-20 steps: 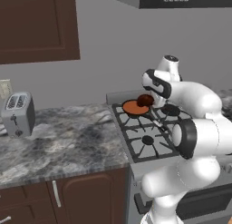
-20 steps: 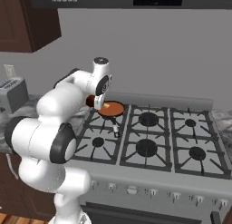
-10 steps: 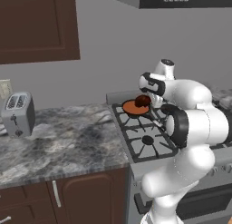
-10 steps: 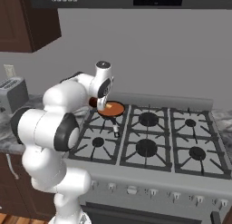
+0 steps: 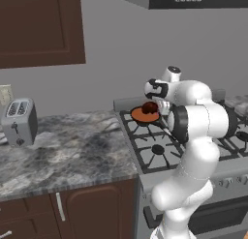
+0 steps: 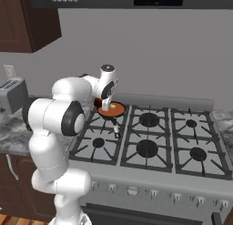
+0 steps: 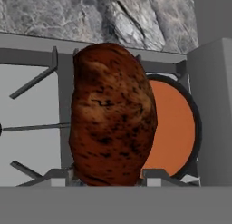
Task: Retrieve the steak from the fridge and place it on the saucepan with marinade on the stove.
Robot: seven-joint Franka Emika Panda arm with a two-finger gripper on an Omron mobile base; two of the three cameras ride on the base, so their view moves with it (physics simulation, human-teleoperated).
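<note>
The gripper (image 7: 108, 175) is clamped on the steak (image 7: 112, 114), its two tips pressing the lump's lower end from either side. In the hand view the dark reddish-brown meat hangs in front of the saucepan (image 7: 192, 128), covering much of its left half, while the marinade (image 7: 174, 128) shows as a smooth orange crescent beside it.

Taking the saucepan (image 5: 144, 115) as the landmark: in the left base view the steak (image 5: 149, 107) sits over the pan's far right part (whether it touches the orange layer cannot be told), and the gripper (image 5: 159, 106) is just to the right of it. The pan rests on the back left burner of the stove (image 5: 145, 143), with its thin dark handle running toward the front of the range. To the left of the pan lies the grey stone counter (image 5: 63, 151), and well to the left of it stands a toaster (image 5: 20, 121).

In the right base view the saucepan (image 6: 112, 109) sits just below the hand, the marinade (image 6: 113, 109) plainly orange.
</note>
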